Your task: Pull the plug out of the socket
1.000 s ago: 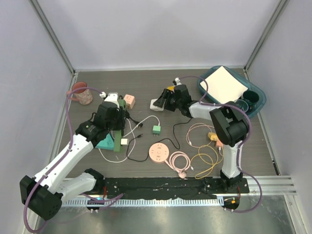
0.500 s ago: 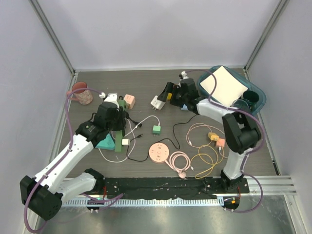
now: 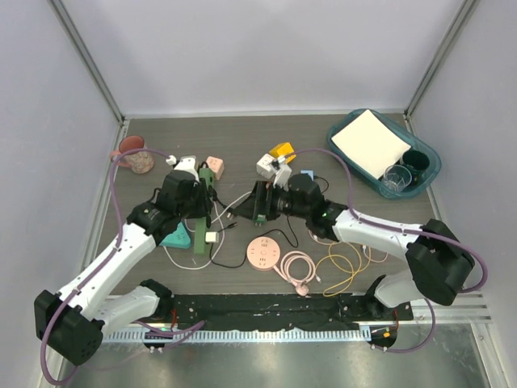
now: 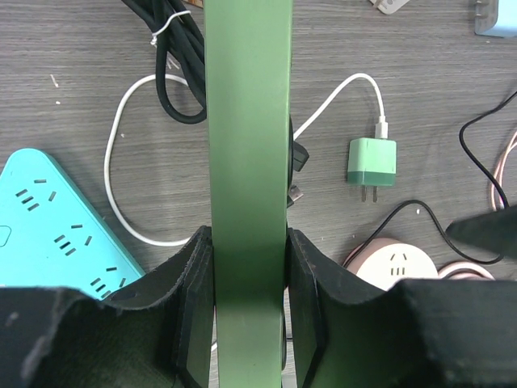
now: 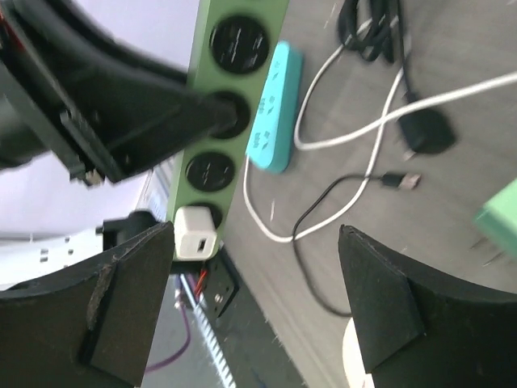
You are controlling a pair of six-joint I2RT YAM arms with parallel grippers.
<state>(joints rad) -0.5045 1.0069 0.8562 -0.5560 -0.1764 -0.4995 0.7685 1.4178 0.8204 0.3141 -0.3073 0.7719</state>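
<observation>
My left gripper [image 4: 248,311] is shut on a long green power strip [image 4: 246,145] and holds it across its width, seen from above [image 3: 199,217]. A white plug [image 5: 196,232] sits in a socket near the strip's near end; it also shows in the top view [image 3: 208,236]. My right gripper [image 3: 256,206] is open and empty, just right of the strip and pointing at it. In the right wrist view its fingers [image 5: 121,307] stand wide apart, with the plug near the left one. The strip's black round sockets [image 5: 218,113] face that camera.
A teal power strip [image 3: 174,237] lies left of the green one. A pink round socket [image 3: 262,252], black and white cables [image 4: 153,105], a green charger [image 4: 371,162] and pink and yellow cable coils [image 3: 323,267] lie nearby. A teal bin [image 3: 426,166] stands back right, a pink cup [image 3: 133,153] back left.
My right arm has moved from the back middle of the table toward the front and a little left, close beside the green strip. My left gripper still holds the strip in the same place.
</observation>
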